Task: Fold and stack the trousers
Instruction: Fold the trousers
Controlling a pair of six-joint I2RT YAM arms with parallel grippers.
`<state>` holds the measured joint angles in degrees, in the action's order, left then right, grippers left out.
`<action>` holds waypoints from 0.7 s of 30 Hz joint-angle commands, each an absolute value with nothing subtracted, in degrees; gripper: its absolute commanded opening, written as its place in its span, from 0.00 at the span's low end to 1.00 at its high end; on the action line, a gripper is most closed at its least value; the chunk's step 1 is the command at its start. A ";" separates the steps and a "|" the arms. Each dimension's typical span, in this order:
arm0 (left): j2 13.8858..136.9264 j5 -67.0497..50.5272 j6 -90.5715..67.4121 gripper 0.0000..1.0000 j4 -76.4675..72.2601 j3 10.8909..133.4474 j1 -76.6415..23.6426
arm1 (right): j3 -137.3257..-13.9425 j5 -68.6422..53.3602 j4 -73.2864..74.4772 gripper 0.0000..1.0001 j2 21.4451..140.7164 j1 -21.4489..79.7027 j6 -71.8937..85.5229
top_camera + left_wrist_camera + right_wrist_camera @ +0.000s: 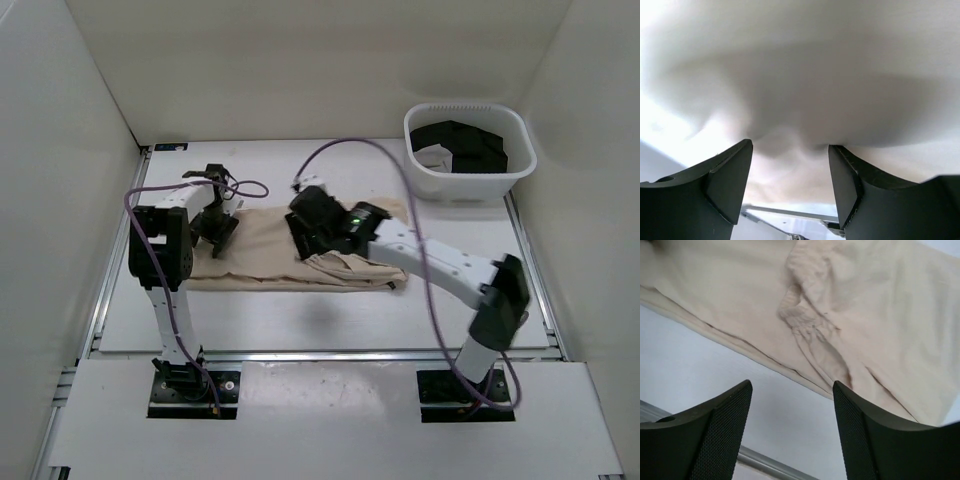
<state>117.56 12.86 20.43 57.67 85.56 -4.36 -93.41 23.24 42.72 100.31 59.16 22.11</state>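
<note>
Basket (466, 186) holding black garments (470, 145) stands apart, beyond the trousers (262, 250).

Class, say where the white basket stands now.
In the top view the basket stands at the far right corner of the table, beyond the trousers.

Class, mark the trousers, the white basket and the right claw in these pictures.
trousers (262, 250), top view, flat middle of the cloth.
white basket (462, 186), top view, its near outer wall.
right claw (791, 385), right wrist view, midway between its fingertips.
</note>
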 commanded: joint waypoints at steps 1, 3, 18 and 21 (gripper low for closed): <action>112.95 22.38 20.65 0.73 56.25 90.87 -5.35 | -85.36 23.73 38.50 0.69 92.74 52.59 26.36; 112.41 31.78 22.41 0.73 56.86 94.11 -7.46 | -82.02 23.73 38.50 0.66 91.14 48.80 30.48; 108.72 54.14 27.51 0.83 59.06 101.78 -20.74 | -71.02 13.80 32.96 0.00 102.73 37.35 35.77; 109.25 54.67 28.04 0.83 59.06 102.30 -21.79 | -71.02 12.66 34.62 0.00 105.73 36.83 35.78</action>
<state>111.96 50.89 27.44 58.52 100.36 -21.19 -71.37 14.11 35.05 104.20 37.45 34.63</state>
